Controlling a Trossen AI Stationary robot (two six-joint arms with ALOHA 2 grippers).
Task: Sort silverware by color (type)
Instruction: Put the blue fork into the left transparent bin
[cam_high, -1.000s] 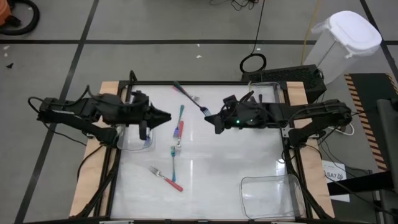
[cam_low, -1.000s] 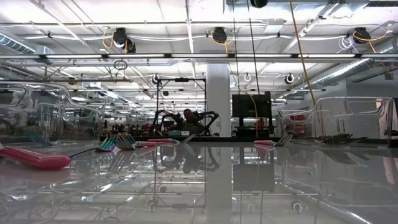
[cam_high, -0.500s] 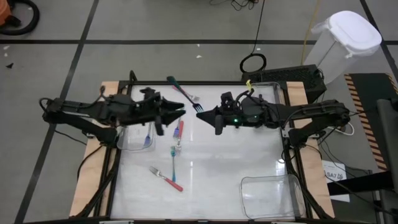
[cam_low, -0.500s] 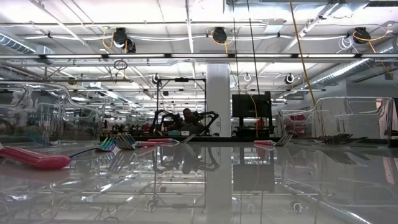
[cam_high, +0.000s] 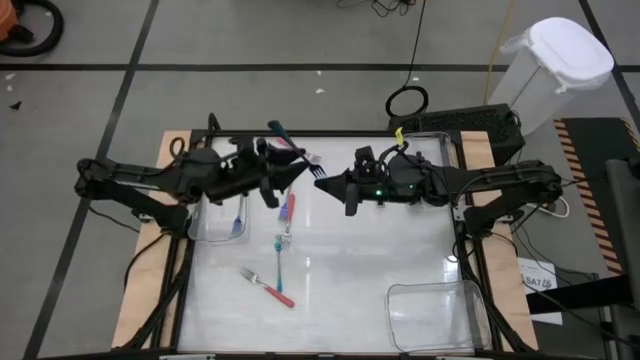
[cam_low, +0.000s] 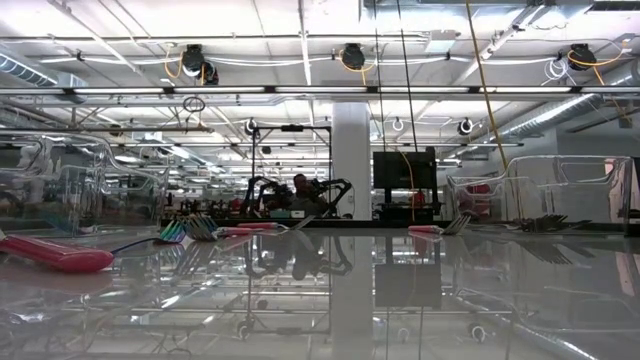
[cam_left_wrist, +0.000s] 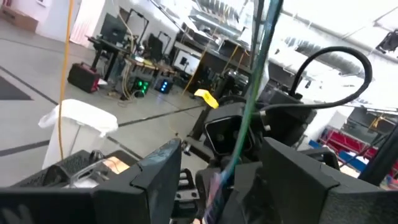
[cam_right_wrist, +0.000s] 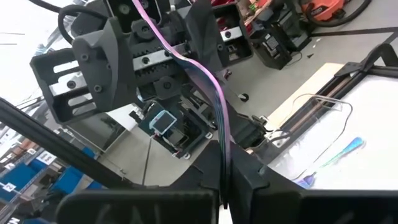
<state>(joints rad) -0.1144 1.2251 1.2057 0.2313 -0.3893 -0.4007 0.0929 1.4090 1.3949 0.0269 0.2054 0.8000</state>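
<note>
Jaws meet over the table's far side: right pinched shut, left half open.

High view: right gripper (cam_high: 326, 181) holds a teal-handled fork (cam_high: 284, 139) by its tines; left gripper (cam_high: 293, 172) straddles the fork. Loose forks (cam_high: 278, 248) lie below on the table (cam_high: 380, 250). Low view: no gripper shows. Left wrist view: the handle runs between parted fingers (cam_left_wrist: 155, 180). Right wrist view: fingers clamp the fork.

1. Tabletop (cam_high: 340, 260), centre of the high view: glossy, smooth, mirror-like.
2. Table edge (cam_high: 135, 300), lower left: bare matt wood.
3. Bin (cam_high: 435, 315), lower right: clear, shiny plastic.
4. Fork (cam_high: 268, 284), lower left: metal tines, pink-red plastic handle.
</note>
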